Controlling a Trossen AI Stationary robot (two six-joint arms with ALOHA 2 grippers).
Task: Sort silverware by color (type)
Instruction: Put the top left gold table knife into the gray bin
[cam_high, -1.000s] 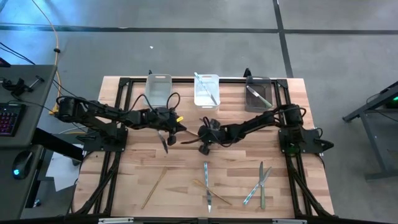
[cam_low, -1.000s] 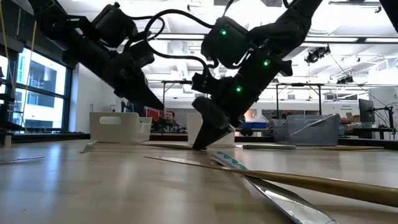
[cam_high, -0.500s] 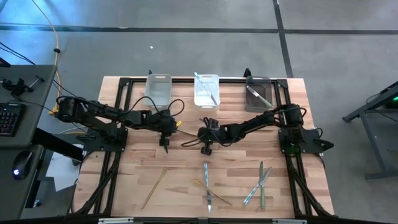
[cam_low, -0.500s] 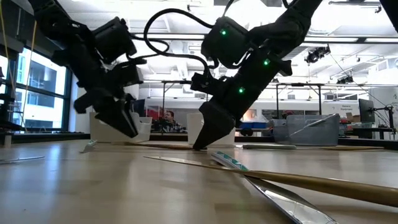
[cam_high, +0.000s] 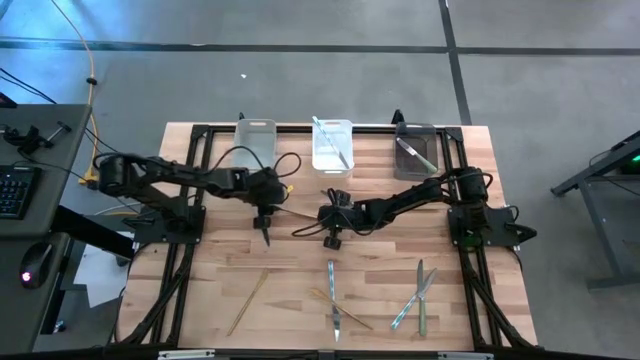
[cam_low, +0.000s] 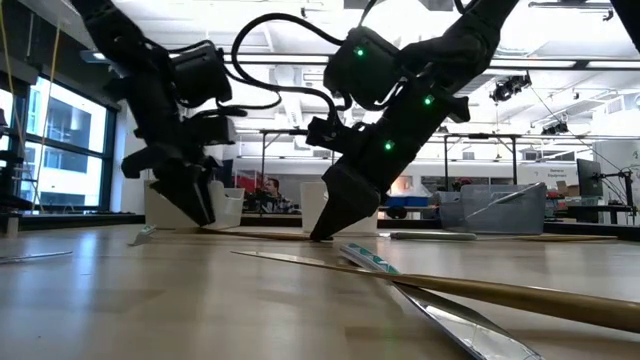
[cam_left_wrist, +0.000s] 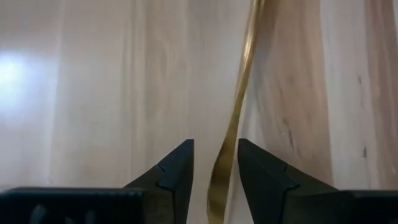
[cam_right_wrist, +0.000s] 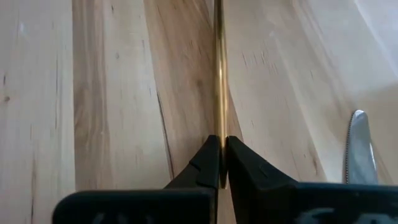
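Observation:
A slim gold-tan piece of silverware (cam_high: 303, 228) lies low over the table's middle, between my two grippers. My right gripper (cam_high: 331, 241) is shut on one end of it, and its fingertips (cam_low: 320, 234) are down at the tabletop. My left gripper (cam_high: 274, 204) points steeply down with its fingers open. In the left wrist view (cam_left_wrist: 215, 168) the gold piece (cam_left_wrist: 239, 106) runs through the gap between those fingers. More silverware lies near the front edge: a gold piece (cam_high: 247, 300), a crossed group (cam_high: 333, 298) and a pale pair (cam_high: 417, 294). My right gripper pinches the gold piece's end (cam_right_wrist: 219, 127) between its two fingertips. The fingers slant down from the table's right side and lie along the piece, which runs away from them close over the wood. My left gripper stands astride the gold piece (cam_left_wrist: 225, 163); I cannot tell whether a finger touches it.
Three bins stand along the far edge: a clear one (cam_high: 254, 143), a white one (cam_high: 332, 148) with pale pieces in it and a dark one (cam_high: 416, 150) with pieces in it. A silver knife tip (cam_right_wrist: 359, 146) lies beside my right gripper. Bare wood lies between the grippers and the front pieces.
My left gripper has swung from slanting toward the right arm to pointing steeply down at the table, and its fingers have opened. My right gripper has stayed in place, shut on the gold piece.

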